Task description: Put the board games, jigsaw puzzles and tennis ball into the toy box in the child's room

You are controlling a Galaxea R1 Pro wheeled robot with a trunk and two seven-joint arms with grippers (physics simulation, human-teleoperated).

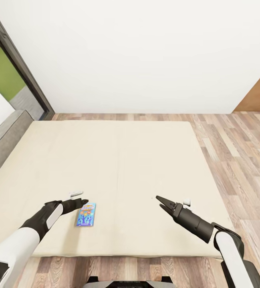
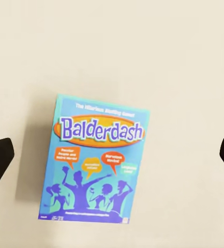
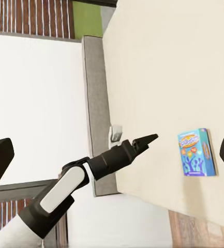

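So the blue game (image 1: 86, 215) lies flat on the bed (image 1: 117, 160), at about 7 o'clock in the head view. Left gripper (image 2: 112, 155) hovers over it, jaws wide, empty; right gripper's (image 1: 160, 201) jaws look narrow. Nothing's grabbed, and boxing it is still ahead.

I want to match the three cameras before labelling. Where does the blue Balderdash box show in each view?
Head view: blue board game low left of centre on the bed, beside the left gripper.
Left wrist view: centre, lettering readable.
Right wrist view: right side.
Shared landmark: the beige mattress.
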